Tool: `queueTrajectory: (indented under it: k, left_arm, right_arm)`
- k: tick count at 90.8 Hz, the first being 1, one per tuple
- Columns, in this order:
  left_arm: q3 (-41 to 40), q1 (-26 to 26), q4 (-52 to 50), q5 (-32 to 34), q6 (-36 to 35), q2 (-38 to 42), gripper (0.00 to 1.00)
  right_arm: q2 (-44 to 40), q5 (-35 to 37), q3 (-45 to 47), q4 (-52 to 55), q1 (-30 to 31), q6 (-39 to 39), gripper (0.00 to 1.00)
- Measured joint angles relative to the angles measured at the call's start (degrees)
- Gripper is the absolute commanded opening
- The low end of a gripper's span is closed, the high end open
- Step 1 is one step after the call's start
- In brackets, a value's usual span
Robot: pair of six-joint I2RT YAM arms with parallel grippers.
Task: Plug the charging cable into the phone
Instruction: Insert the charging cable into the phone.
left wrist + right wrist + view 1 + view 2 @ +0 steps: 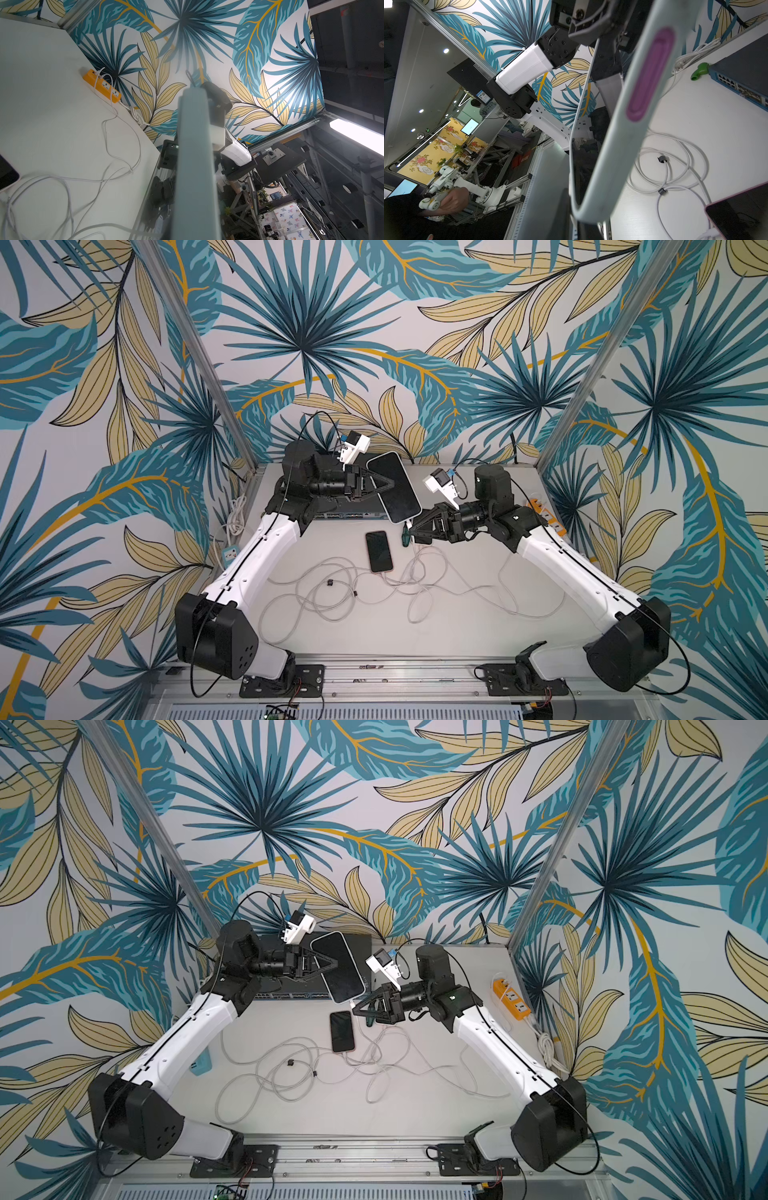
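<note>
Flat matte white table (457, 635) across the lower middle of both top views, smooth and hard. At its far edge, just above centre, a dark boxy network switch (291, 995) with rows of ports along the front.

In front of that, lifted clear of the table at centre frame: the phone (392, 487), a large rounded slab with a glossy black glass face. Pale mint case, rubbery-looking, with a purple oval side button (650, 74) in the right wrist view. Clamped by the left gripper (384, 486), reaching in from the left of the frame, one black finger over the glass. Probably stiff, fairly heavy, slick on the glass and grippier on the case. Breakable, so best held firmly at mid-body, as here, leaving the lower end free.

At the right of the frame, an orange plastic power strip (513, 1000). Below centre, a smaller dark phone (379, 551) lying flat.

Loose over the table, the charging cable (411, 568): thin, pale, limp, tangled in loops, likely to drag and snag. Best taken by its short stiff white plug (406, 525), pinched in the closed right gripper (413, 526) at the phone's lower end. Seated or not: cannot tell.
</note>
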State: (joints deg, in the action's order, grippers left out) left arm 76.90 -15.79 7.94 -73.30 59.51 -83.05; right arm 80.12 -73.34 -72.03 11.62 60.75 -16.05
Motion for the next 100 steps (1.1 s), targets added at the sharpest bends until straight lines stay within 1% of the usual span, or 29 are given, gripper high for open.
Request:
queueTrajectory:
  k: [42,100]
  left_arm:
    - [0.02,-0.20,-4.28,-0.02,-4.90,0.11,0.00]
    - [0.02,-0.22,-6.47,-0.20,-8.04,0.52,0.00]
  right_arm:
    - [0.81,-0.24,0.00,2.71,0.07,0.76,0.00]
    - [1.29,-0.42,0.04,3.74,-0.07,1.75,0.00]
